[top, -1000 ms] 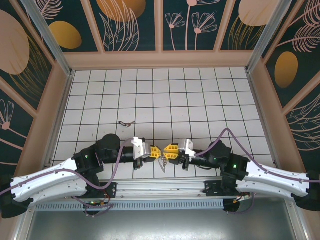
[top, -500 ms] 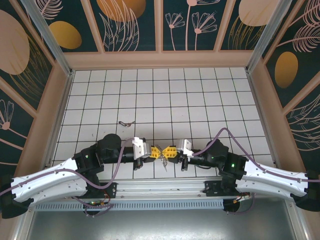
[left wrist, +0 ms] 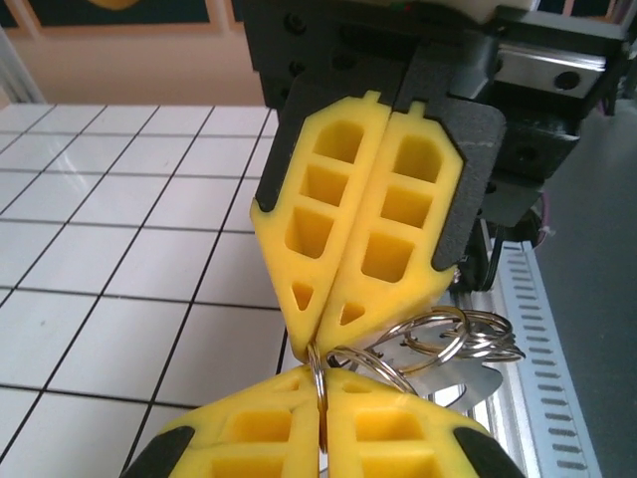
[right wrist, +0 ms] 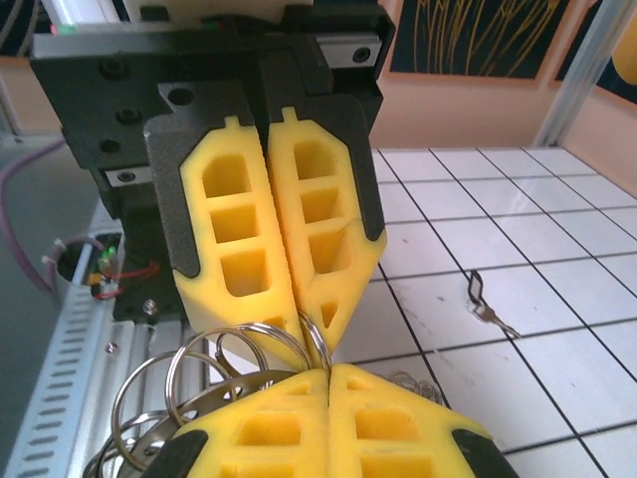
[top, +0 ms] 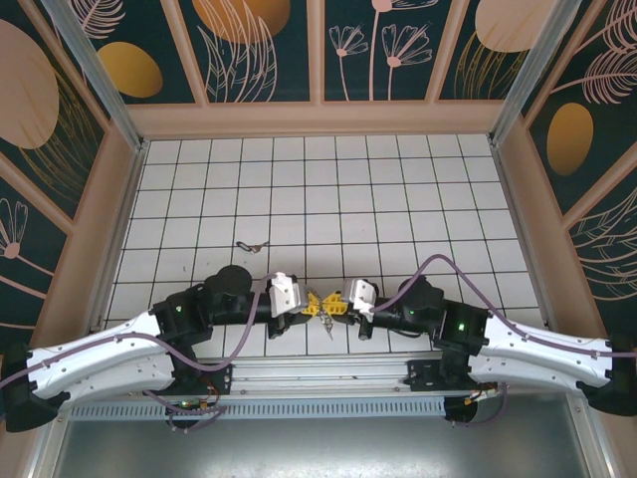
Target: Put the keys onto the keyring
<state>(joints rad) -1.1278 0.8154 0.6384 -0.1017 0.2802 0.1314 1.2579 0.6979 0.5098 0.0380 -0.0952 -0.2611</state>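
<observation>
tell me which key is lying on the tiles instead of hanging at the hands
The lone key flat on the white tiles, beyond the left hand. The other key dangles from the rings pinched between it and the right hand.

No text, label, brand mark or number can be read in any view. Wall panels (top: 269,45) on the far, left and right sides carry drawn flowers, leaves and orange ovals, not lettering. The white worktop (top: 398,189) has just a plain black grid of lines.
</observation>
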